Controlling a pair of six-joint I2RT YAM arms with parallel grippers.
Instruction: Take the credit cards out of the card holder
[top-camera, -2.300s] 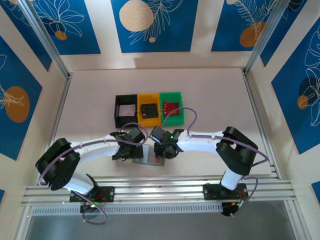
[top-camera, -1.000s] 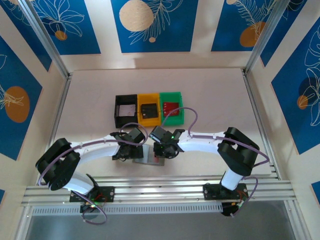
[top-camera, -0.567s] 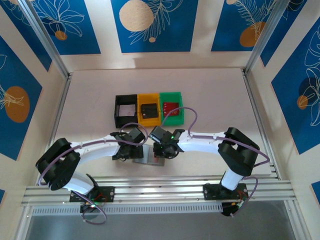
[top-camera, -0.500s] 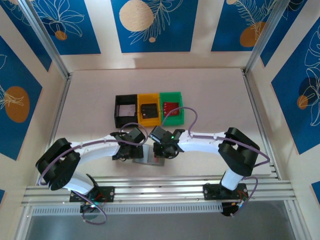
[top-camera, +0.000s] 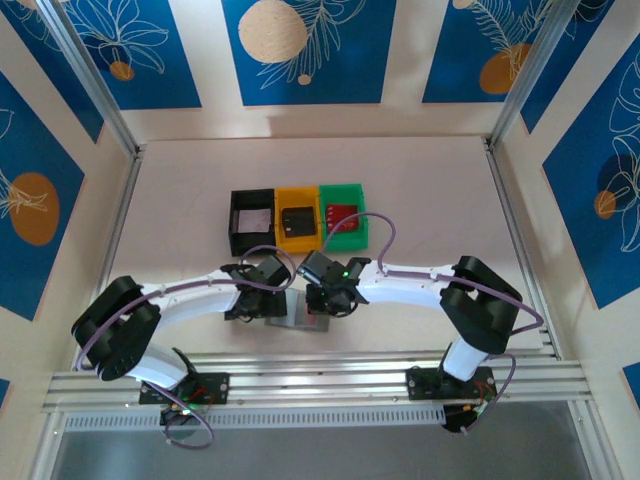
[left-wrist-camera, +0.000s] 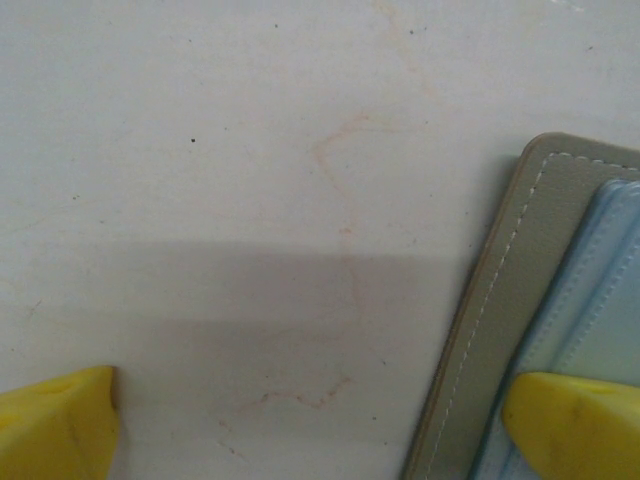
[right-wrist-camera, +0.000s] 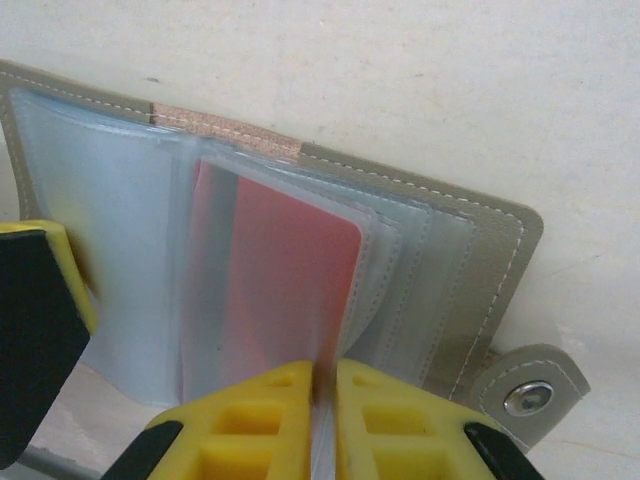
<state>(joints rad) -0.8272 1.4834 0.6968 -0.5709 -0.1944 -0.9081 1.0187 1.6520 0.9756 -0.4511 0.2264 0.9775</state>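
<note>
Pinching sleeved red card (right-wrist-camera: 290, 285), right claw (right-wrist-camera: 323, 378).

A: Logging left arm (top-camera: 190, 297) and right arm (top-camera: 410, 282): showing white link shells, bulky black joint housings (top-camera: 115, 325).
B: Confirming. Also noting thin purple cables (top-camera: 372, 226) running along both arms, and black base plates (top-camera: 185, 388) carrying small red and green lights.
A: Adding a green indicator (top-camera: 344, 268) glowing at the right wrist.
B: Recording left fingers (left-wrist-camera: 55, 420) as smooth, rounded, plain yellow. Recording right fingers (right-wrist-camera: 255, 420) as the same yellow, moulded with square recesses, black showing behind them.
</note>
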